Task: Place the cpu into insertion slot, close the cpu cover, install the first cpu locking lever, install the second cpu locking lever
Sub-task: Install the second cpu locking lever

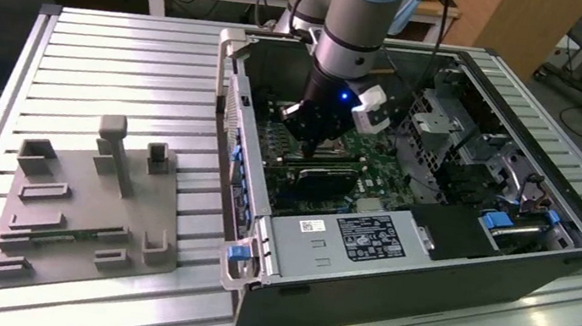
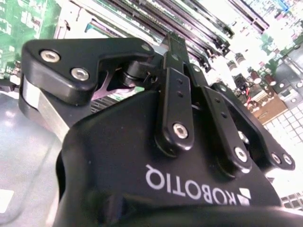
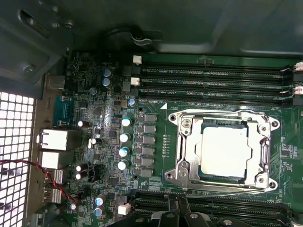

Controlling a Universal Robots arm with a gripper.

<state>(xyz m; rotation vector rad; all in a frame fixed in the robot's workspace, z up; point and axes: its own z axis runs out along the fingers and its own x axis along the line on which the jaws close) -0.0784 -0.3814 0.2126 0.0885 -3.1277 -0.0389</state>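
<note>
Landmark: the slot [image 3: 222, 151], a silvery-rimmed square socket on the green board [image 3: 156, 142] inside the open PC case [image 1: 549, 276] on the slatted bench [image 1: 111, 61].

The cpu [image 3: 223, 150] lies flat in the slot, pale metal top up, edges square to the rim; the cover [image 3: 184, 146] is down around it, its frame bordering the chip on all sides, w/ the cut-out leaving the chip top bare; thin wire levers run along two sides of the frame, by the mem slots [image 3: 213, 78]; can't tell if they are hooked.

In the exterior view the tool [image 1: 327, 138] hangs straight down from the arm [image 1: 357, 18] into the case, just above the slot [image 1: 323, 176]; contact w/ anything can't be told. In the first wrist view the tool's black tips [image 3: 189, 220] sit just off one edge of the slot, over the nearer mem slots, apart from the chip. In the second wrist view the fingers [image 2: 173, 85] stand close together, seemingly pressed shut w/ nothing seen between them.

Away from the slot, outside the case: a grey fixture block [image 1: 79, 210] on the bench; the PSU box [image 1: 361, 237] lies in the case near the slot.
</note>
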